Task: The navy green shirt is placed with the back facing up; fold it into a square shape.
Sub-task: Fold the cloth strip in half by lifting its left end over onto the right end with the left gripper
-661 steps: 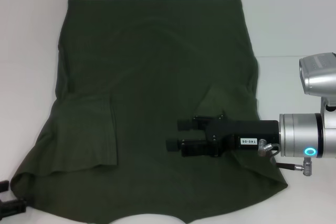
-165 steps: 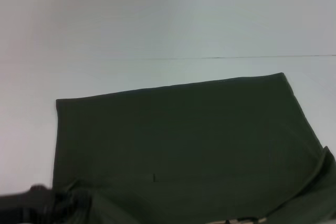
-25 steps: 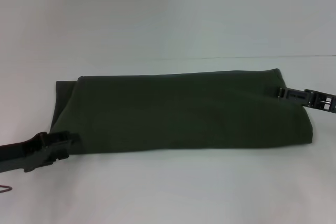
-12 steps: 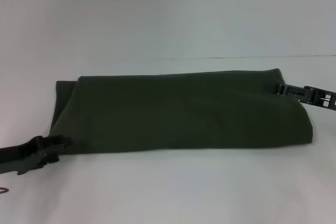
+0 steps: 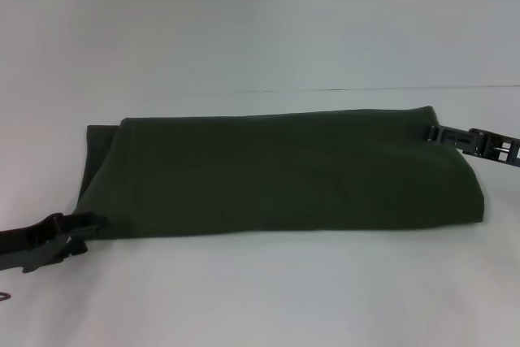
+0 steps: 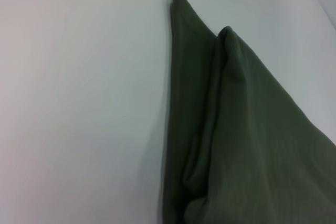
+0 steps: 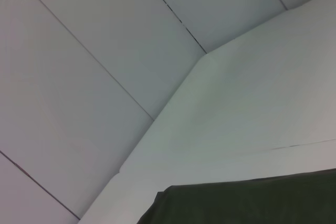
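Observation:
The navy green shirt (image 5: 284,172) lies on the white table, folded into a long dark olive band that runs left to right, plain side up. My left gripper (image 5: 81,235) is low at the band's near left corner, open and holding nothing. My right gripper (image 5: 434,134) is at the band's far right corner, right at the cloth's edge. The left wrist view shows the shirt's (image 6: 252,129) layered folded corner on the table. The right wrist view shows a far edge of the shirt (image 7: 252,203). No lettering shows.
The white table (image 5: 260,290) runs in front of and around the shirt. A pale wall (image 5: 260,14) rises behind the table's far edge. Wall panels with seams (image 7: 105,51) fill the upper left of the right wrist view.
In the last second my left gripper has drawn back to the left, off the shirt's corner. My right gripper has shifted slightly left and up. The shirt has stayed still.

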Tool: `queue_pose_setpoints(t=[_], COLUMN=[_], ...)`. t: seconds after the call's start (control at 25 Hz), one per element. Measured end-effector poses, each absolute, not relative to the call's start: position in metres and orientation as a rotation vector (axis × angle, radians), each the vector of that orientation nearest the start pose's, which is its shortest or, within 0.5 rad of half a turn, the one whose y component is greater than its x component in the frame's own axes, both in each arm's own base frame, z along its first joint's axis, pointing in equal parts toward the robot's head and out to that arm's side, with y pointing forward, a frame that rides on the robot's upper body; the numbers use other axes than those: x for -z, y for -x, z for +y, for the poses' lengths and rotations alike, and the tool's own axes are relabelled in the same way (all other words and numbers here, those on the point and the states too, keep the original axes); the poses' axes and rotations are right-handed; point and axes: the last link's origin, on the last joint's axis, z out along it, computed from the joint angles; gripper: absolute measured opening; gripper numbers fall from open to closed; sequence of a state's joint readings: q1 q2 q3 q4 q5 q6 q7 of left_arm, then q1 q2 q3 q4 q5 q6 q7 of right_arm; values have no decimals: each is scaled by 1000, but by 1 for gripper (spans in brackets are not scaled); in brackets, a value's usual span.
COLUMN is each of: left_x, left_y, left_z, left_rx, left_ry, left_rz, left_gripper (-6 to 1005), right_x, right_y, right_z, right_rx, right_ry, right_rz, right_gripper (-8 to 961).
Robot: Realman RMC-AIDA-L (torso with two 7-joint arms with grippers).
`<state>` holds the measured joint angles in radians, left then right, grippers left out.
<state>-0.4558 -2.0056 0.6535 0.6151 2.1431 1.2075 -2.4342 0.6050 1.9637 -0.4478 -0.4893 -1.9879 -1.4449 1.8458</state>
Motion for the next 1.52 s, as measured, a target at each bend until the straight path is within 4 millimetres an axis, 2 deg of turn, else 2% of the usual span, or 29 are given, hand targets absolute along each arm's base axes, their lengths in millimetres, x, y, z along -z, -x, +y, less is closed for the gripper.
queue_pose_setpoints(t=[0.2,0.8,1.16,1.52], left_x=[-28,-30,-32,-30], left_y=[351,347,353,354], left_z=[334,331,335,338], left_rx=[-770,-814,-833,-843], left_ry=[-2253,-1922,-1824,-1803], left_rz=[2586,2719,2795,2823], left_gripper=[678,676,676,676], right_x=[-50,-54,-53,-53], right_y=[-286,-286,-286,-287], right_z=[370,371,370,370], right_rx=[-951,-965,-977,-984], right_ry=[2266,2255,2244,2236], right_rz=[1345,1351,1357,1358], right_gripper=[825,825,824,824])
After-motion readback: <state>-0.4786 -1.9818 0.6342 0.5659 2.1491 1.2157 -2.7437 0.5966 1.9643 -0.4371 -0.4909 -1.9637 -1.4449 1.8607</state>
